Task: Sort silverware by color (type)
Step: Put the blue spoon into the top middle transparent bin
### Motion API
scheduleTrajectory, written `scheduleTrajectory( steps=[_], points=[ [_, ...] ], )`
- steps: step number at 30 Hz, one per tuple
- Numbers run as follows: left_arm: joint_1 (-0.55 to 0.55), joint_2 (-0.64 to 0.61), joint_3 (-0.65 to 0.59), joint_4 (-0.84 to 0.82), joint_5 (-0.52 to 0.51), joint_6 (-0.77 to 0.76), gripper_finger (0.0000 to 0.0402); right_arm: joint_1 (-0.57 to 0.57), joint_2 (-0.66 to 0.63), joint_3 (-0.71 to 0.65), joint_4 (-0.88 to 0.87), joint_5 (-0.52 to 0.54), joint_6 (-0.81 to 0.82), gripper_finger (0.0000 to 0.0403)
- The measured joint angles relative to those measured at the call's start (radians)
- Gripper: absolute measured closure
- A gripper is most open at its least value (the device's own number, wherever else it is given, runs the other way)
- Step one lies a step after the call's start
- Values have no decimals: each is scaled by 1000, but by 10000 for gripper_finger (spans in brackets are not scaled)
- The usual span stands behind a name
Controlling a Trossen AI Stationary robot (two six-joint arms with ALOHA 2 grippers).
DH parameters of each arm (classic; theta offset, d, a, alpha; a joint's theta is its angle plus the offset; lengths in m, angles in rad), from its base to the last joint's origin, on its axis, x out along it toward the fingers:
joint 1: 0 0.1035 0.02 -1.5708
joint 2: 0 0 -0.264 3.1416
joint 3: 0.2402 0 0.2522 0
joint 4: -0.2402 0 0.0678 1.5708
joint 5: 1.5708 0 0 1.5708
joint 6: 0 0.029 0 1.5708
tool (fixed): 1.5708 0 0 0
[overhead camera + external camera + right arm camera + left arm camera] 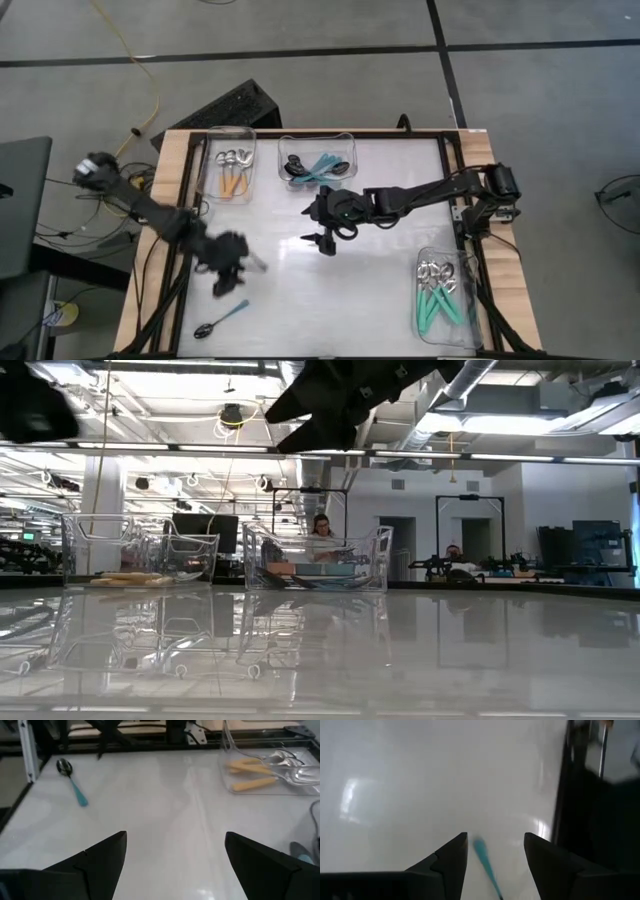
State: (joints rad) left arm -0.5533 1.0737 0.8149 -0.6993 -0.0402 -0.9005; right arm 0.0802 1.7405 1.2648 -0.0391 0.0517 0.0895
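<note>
One spoon (222, 319) with a dark bowl and a teal handle lies flat on the white table near its near left corner. It also shows as the spoon (71, 780) in the right wrist view. My left gripper (226, 285) is moving, part open, still well higher than the far end of its handle (485, 862), which shows between the two fingers with a gap on each side. My right gripper (312, 226) hangs open over the table's middle with nothing between its fingers.
A clear bin (229, 165) at the far left holds orange-handled spoons. The bin (318, 163) beside it holds dark-bowled teal-handled ones. A third bin (442, 297) at the near right holds several teal-handled silver spoons. A black frame rail (565, 795) runs along the table's left edge.
</note>
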Motion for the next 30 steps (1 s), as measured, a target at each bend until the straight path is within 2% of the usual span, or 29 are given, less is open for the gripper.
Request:
scheduleTrajectory(
  steps=[6,10,17,26,30],
  points=[
    [-276,178,0,41,-25,-220,223,15,0,0,37,0,63,44],
    [-380,289,0,41,-7,-369,223,27,0,0,39,1,113,44],
    [-469,400,26,61,-10,-429,223,66,0,0,49,84,172,44],
    [-507,473,27,127,-104,-432,223,106,0,0,47,87,175,44],
    [-507,518,27,132,-93,-432,223,110,0,0,47,89,175,44]
  ],
)
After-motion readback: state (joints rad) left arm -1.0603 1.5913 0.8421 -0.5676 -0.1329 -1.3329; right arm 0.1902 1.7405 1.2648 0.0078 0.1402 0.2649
